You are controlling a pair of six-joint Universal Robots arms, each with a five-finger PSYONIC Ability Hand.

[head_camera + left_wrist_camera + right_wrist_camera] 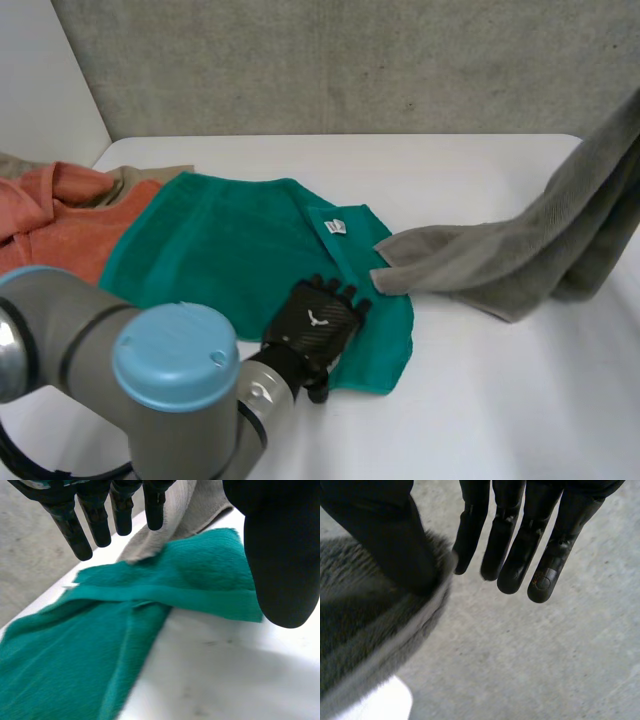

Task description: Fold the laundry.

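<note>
On the white table (470,400) we've got the teal-green terry towel (220,250) lying mostly flat, a bit rumpled, with its small white label (337,226) up by the far right corner. The black left hand (315,322) sits on the towel's near right part. Its fingers (70,530) are straight and spread, thumb off to the side, nothing pinched.

What's in the way is the long grey terry towel (500,260). Its loose end rests on the green one's right corner, just past the left hand's fingertips, and the rest rises off to the right. Up there the black right hand (520,545) has straight, relaxed fingers, with the grey towel draped at its thumb.

Over at the left, a crumpled salmon-orange cloth (60,225) touches the green towel, and a beige cloth (135,175) pokes out behind it.
</note>
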